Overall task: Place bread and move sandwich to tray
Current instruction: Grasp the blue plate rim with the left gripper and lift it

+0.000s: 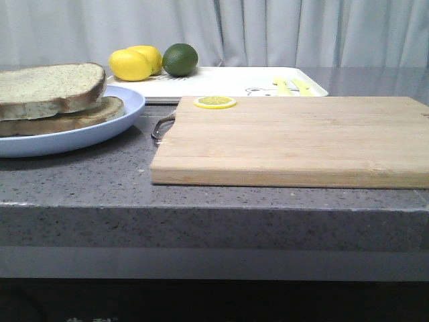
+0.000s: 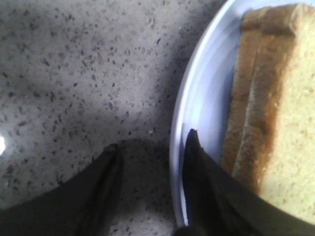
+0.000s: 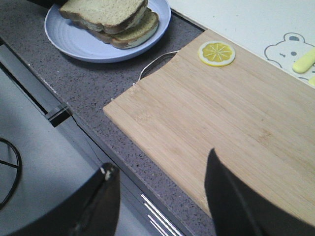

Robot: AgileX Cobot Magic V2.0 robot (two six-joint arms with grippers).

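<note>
Grey speckled table [image 1: 100,174] carries everything. On the light-blue plate [image 1: 80,137], at nine o'clock from the cutting board [image 1: 295,137], the bread [image 1: 50,87] already sits on the sandwich [image 1: 64,121]; the tray [image 1: 221,84] lies at twelve o'clock behind the board.

My left tool [image 2: 152,152] is spread open, straddling the plate's rim, one finger on the plate, one over the table. If I close carelessly, I judge the plate could tip or skid (the top slice merely rests there) and shed bread.

My right tool [image 3: 162,182] hovers open and empty above the board's near edge.
</note>
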